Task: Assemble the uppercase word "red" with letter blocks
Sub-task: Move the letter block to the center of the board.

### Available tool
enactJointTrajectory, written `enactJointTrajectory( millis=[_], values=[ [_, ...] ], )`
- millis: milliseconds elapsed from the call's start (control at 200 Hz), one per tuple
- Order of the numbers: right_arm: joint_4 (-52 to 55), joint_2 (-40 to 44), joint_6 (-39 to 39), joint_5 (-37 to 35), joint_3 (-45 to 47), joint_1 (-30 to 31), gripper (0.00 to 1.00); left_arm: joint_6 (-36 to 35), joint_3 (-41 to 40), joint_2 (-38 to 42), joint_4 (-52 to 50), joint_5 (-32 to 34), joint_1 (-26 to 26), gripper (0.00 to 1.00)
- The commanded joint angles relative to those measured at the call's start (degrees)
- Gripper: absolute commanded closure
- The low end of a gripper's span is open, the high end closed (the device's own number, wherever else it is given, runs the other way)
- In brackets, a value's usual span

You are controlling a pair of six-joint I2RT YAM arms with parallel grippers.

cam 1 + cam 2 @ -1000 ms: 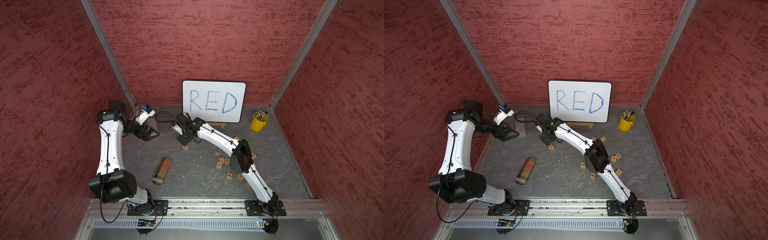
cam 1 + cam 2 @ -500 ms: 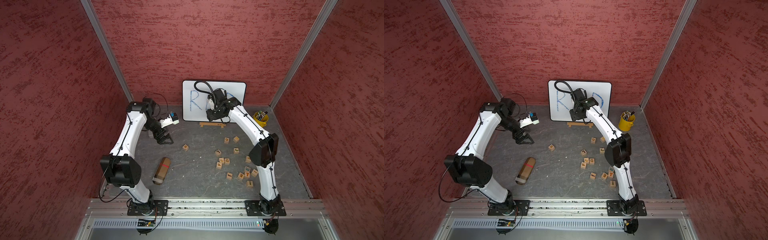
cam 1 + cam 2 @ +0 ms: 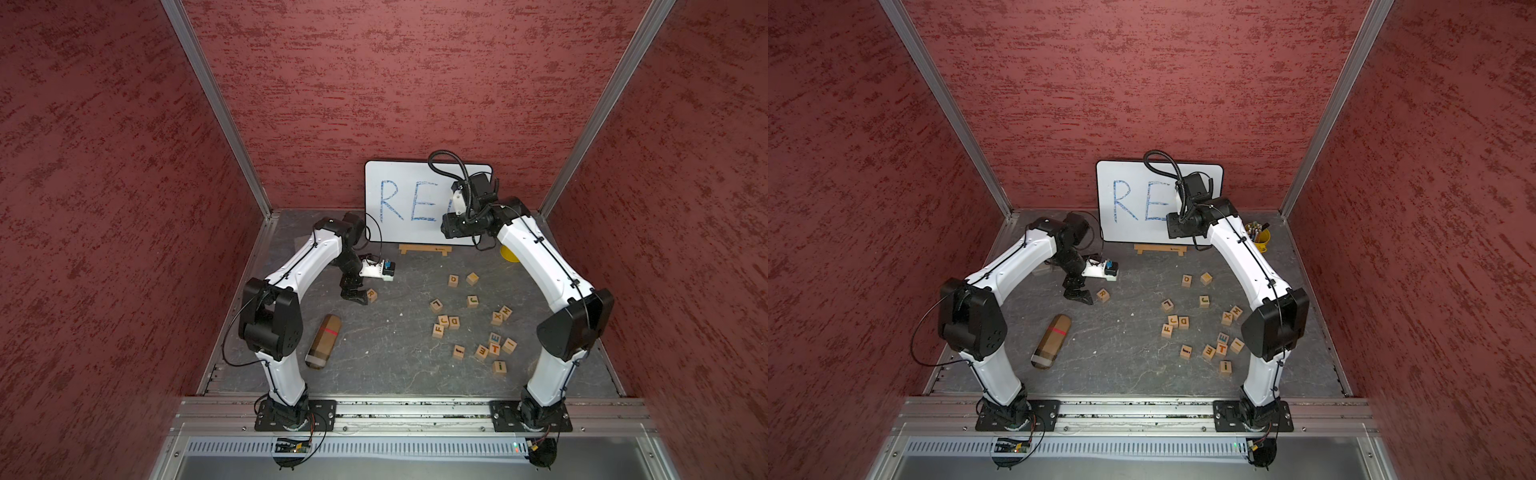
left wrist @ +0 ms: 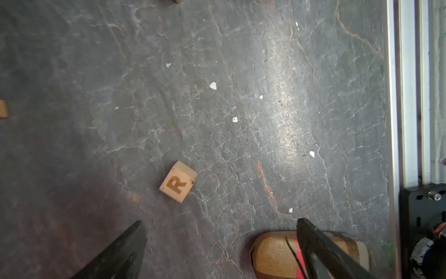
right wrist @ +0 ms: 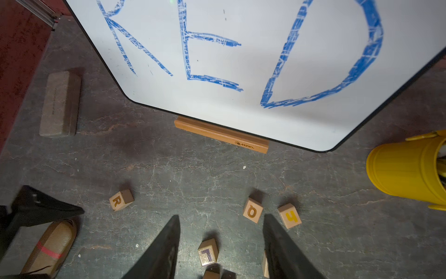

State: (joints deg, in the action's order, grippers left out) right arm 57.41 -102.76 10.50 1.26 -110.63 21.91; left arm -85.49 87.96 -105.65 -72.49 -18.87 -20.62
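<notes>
Grey slate table is walled in red at 9, 12 and 3 o'clock, with an aluminium rail along its 6 o'clock edge. The widest bare stretch runs through the middle, from the rail up to the wooden rack under the white board at 12 o'clock. A brown pouch lies at 8 o'clock, and a yellow cup stands in the 1 o'clock corner.

The R block sits alone at 10 o'clock, letter up. It has clear slate on every side but its 9 o'clock, where the left gripper hangs just beside it. That gripper's jaws stand wide apart with nothing between them. In the left wrist view the block lies ahead of the fingertips and touches neither.

The D block and the E block lie among crowded loose cubes at 3 to 4 o'clock, with neighbours close or touching. The right gripper is raised in front of the board, jaws moderately apart, holding nothing.
</notes>
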Motion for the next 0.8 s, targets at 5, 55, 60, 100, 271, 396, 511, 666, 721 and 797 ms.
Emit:
enactJointTrajectory(
  millis=[5,55,60,100,271,396,511,666,721,797],
  values=[
    [-3.2,2.6,1.7,1.9,2.1,-0.4,0.43,-8.7,-0.8,-2.7,4.9,4.2,-0.2,0.06],
    [-4.1,3.4,1.9,1.9,3.4,-0.4,0.43,-9.6,0.7,-4.2,4.0,4.3,-0.4,0.08],
    [-4.2,3.4,2.0,1.9,3.6,-0.4,0.43,-9.6,0.9,-4.4,3.9,4.3,-0.4,0.08],
    [-4.9,3.8,2.1,1.8,4.5,-0.5,0.43,-10.2,2.3,-5.5,3.3,4.3,-0.7,0.08],
    [-6.9,5.0,2.3,2.0,7.5,-0.5,0.43,-11.8,6.5,-9.7,4.6,4.6,-0.8,0.08],
    [-7.4,5.0,1.8,2.1,8.3,-0.5,0.43,-12.7,9.2,-12.7,3.2,5.0,-1.0,0.08],
    [-7.2,4.5,1.1,1.9,8.2,-0.6,0.43,-13.5,8.8,-13.8,3.8,6.6,-1.9,0.14],
    [-7.9,4.3,0.6,2.2,8.4,-1.2,0.43,-13.7,8.9,-14.6,3.0,7.5,-2.3,0.16],
    [-8.1,4.1,0.4,2.4,8.3,-1.4,0.43,-13.5,9.1,-14.9,3.3,7.4,-2.2,0.16],
    [-8.1,3.7,0.0,2.8,8.1,-1.6,0.43,-13.4,9.1,-15.4,3.5,7.4,-2.3,0.17]
  ],
)
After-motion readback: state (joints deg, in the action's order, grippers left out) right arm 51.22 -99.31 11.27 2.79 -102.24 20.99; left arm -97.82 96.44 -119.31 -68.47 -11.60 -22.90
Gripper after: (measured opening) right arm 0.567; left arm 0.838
